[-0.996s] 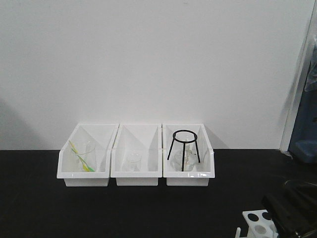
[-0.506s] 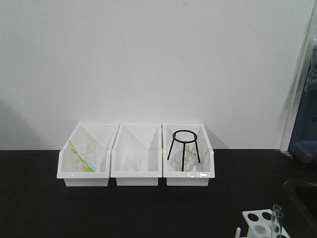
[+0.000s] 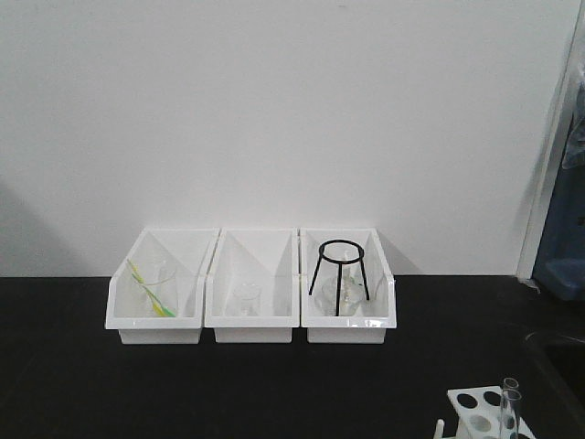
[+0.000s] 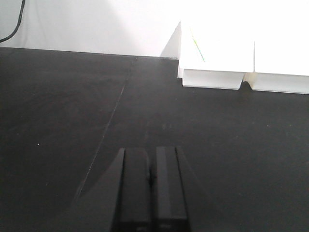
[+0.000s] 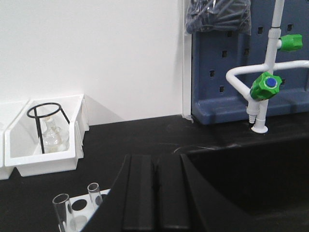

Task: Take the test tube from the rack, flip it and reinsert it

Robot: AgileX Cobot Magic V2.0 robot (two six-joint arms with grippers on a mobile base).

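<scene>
The white rack (image 3: 471,403) stands at the table's front right, cut off by the bottom edge of the front view. Two clear test tubes stand upright in it with open rims up, close together (image 3: 508,408). In the right wrist view the rack (image 5: 82,207) lies low on the left, with a nearer test tube (image 5: 61,210) and a farther one (image 5: 93,194). My right gripper (image 5: 154,162) is shut and empty, to the right of the rack and apart from the tubes. My left gripper (image 4: 151,154) is shut and empty over bare black table.
Three white open-front bins (image 3: 251,315) line the back wall. The left and middle ones hold glassware and the right one a black ring tripod (image 3: 340,274). A dark sink (image 5: 241,179), a green-handled tap (image 5: 263,87) and a blue pegboard (image 5: 231,63) lie to the right.
Two seconds ago my right arm covered the rack's right part in the front view. It has drawn back out of that view, and the two tubes now show standing in the rack.
</scene>
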